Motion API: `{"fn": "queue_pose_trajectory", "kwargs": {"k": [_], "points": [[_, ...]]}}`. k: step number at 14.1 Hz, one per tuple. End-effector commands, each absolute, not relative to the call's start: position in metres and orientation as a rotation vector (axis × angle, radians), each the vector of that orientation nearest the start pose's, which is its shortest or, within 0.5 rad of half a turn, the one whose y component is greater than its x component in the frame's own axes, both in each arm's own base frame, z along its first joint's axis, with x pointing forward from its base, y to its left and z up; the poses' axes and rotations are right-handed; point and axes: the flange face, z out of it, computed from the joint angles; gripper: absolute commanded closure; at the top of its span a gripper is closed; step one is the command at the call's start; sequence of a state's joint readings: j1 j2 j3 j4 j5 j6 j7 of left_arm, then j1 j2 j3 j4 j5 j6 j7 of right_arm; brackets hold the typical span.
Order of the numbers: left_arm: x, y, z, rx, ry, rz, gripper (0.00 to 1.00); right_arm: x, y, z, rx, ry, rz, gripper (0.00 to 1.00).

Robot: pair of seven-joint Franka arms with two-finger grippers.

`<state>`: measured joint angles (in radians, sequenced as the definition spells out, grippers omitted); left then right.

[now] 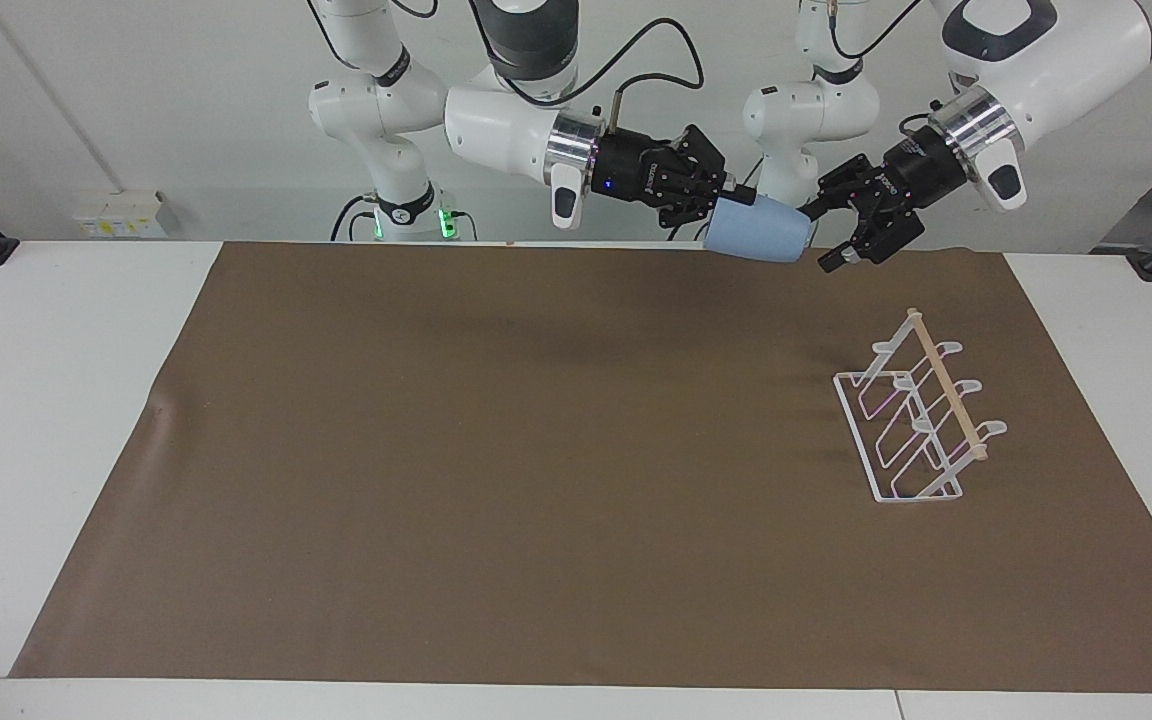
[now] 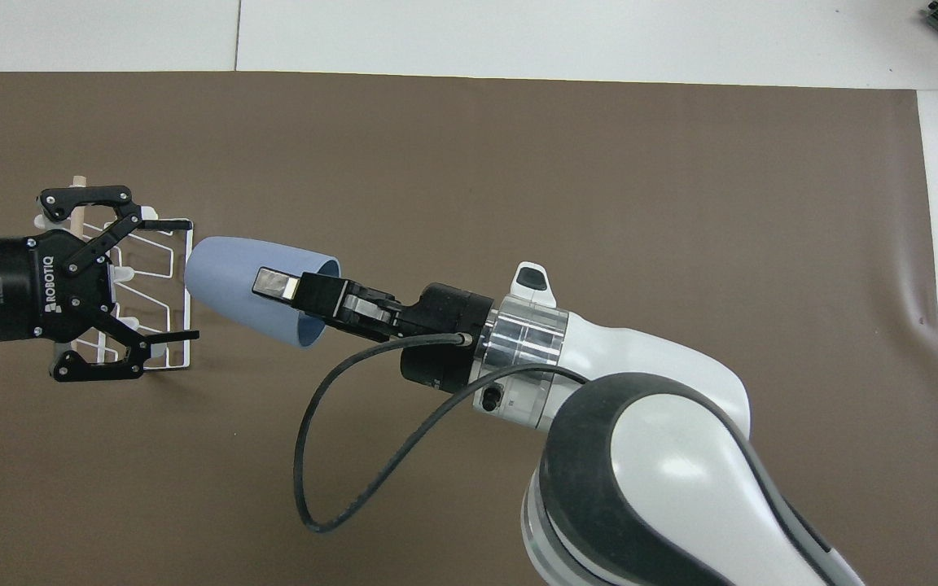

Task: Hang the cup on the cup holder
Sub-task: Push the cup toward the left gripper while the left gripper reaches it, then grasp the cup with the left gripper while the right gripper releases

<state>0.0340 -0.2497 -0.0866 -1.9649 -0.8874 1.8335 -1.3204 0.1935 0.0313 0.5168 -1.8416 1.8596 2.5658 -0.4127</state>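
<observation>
We have the cup (image 1: 758, 230) pinched at its rim in the right gripper (image 1: 726, 200), airborne near the cup holder (image 1: 921, 420), left gripper (image 1: 841, 228) spread beside it; handover and hanging remain

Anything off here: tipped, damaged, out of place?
Nothing stands out. The cup holder stands upright on the brown mat. The right tool holds the blue cup sideways in the air by its rim, base toward the open left tool.
</observation>
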Motion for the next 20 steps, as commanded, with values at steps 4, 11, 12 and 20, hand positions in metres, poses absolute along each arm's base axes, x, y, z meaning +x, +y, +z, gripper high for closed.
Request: {"fn": "queue_pose_trajectory", "kwargs": {"k": [4,11,12,20], "points": [[0.502,-0.114,0.636,1.835,1.423,-0.493,0.00,0.474,0.384,0.569,-1.634,0.288,-0.229,1.00],[0.494,-0.145,0.632,1.963,1.368,-0.466,0.00,0.474,0.384,0.568,-1.637,0.297,-0.227,1.00],[0.492,-0.150,0.632,1.988,1.355,-0.455,0.00,0.474,0.383,0.568,-1.638,0.299,-0.227,1.00],[0.491,-0.152,0.631,2.030,1.296,-0.439,1.00,0.474,0.383,0.568,-1.638,0.300,-0.225,1.00]]}}
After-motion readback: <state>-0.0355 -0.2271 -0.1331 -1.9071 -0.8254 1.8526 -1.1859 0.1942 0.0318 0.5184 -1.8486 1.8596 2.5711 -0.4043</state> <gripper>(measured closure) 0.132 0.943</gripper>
